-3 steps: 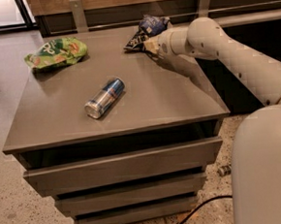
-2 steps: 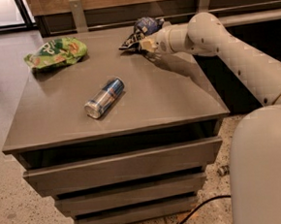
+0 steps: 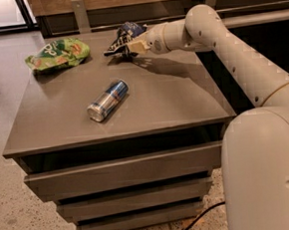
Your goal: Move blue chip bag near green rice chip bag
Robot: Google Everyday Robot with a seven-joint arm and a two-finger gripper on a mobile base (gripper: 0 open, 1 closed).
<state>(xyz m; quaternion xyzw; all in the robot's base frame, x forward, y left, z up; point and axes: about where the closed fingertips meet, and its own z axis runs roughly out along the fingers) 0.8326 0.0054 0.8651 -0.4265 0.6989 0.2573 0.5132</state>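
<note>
Camera view: the gripper at the far edge of a grey table, its jaws closed on one end of the blue bag. The crumpled bag sticks out leftward from the fingertips, at the back of the tabletop and a little right of its middle. Whether its lower edge touches the surface cannot be told. The green bag lies flat at the far left corner, apart from the blue bag, with bare tabletop between them. A blue-and-silver can lies on its side near the table's middle, closer to the front and apart from both bags. The white arm reaches in from the right. Drawers stack below the tabletop, and a dark cable trails across the speckled floor.
</note>
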